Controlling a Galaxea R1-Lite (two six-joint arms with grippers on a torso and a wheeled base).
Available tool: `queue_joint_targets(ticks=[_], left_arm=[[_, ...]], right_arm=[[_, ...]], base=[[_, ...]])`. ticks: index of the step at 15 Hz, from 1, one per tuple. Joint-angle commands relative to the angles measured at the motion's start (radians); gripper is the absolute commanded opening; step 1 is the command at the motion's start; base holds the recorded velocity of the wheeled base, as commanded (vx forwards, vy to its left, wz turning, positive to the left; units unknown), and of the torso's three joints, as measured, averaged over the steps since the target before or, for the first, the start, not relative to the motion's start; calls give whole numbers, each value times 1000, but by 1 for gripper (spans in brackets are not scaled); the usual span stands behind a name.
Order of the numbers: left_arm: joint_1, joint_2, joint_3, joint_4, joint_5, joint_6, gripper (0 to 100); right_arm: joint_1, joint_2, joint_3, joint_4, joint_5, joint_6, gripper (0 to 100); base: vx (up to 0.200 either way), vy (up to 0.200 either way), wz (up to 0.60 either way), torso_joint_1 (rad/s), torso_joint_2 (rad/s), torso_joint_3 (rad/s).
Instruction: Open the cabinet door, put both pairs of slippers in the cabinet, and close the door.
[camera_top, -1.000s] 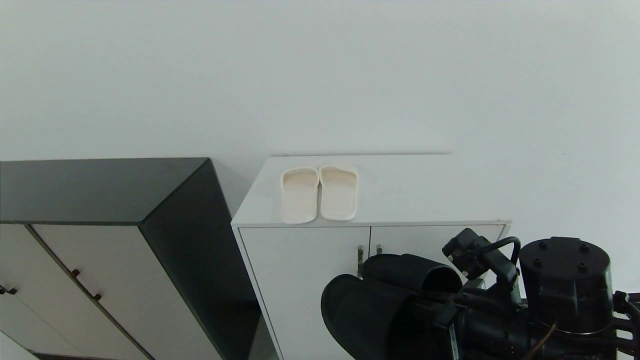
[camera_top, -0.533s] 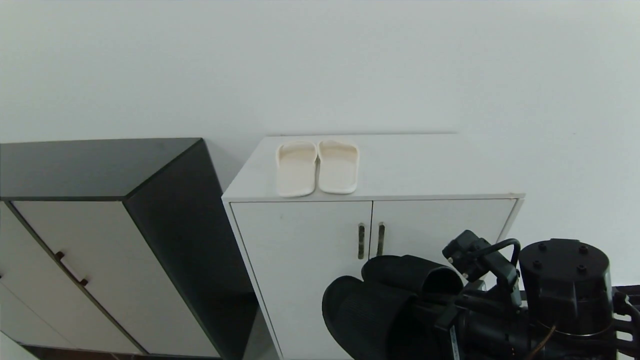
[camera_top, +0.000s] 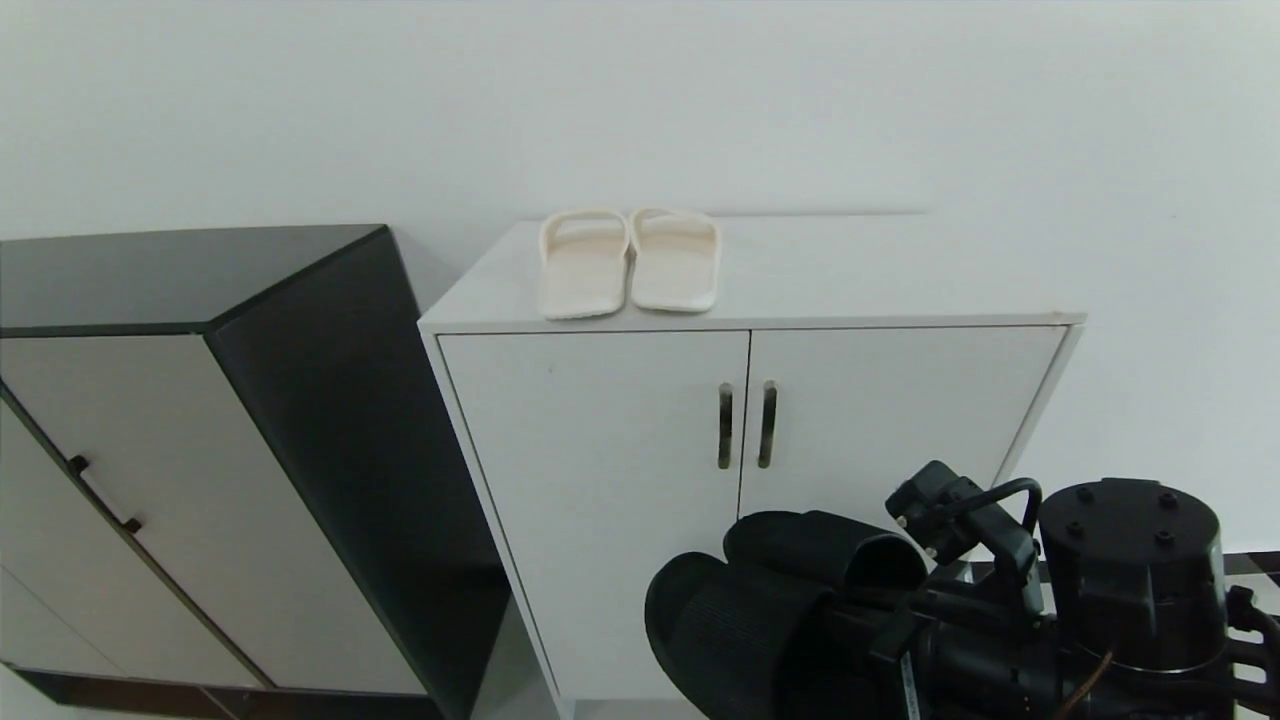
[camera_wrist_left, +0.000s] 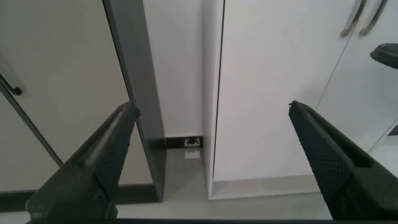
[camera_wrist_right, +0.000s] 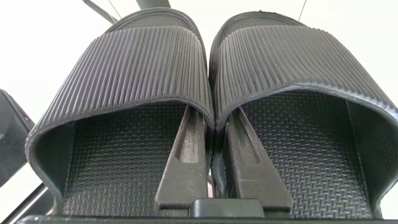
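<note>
Left gripper: two long black fingers, inner pads finely dimpled. Right gripper: dark wedge-shaped fingers, each with a lengthwise groove. Behind those fingers, black right arm: round joint cap with four screws, looped black cable, thin wire, possibly brown.

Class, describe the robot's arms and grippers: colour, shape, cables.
Both are black. The left gripper has two long, tapering fingers with dimpled pads. The right gripper has slim wedge-shaped fingers. The right arm has a round, bolted joint cap and a looped black cable.
</note>
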Motion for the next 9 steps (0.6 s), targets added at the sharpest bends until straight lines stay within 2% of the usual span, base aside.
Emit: queue_joint_targets(ticks=[1,4,8,9], left_arm=[[0,2,0,0,0,1,100],[0,2,0,2,-6,17,100],[-1,9,0,3,-11,9,100],[-3,17,0,3,-19,31,100]], right_arm=[[0,1,0,-2,0,0,0],[0,1,0,-4,0,0,0],[1,1,3,-4,0,0,0],[1,-1,3,-10,0,-8,0]], base=[[0,0,0,-159,491,325],[0,0,0,-137,471,325],[0,0,0,-110,458,344],[0,0,0,-85,447,364]])
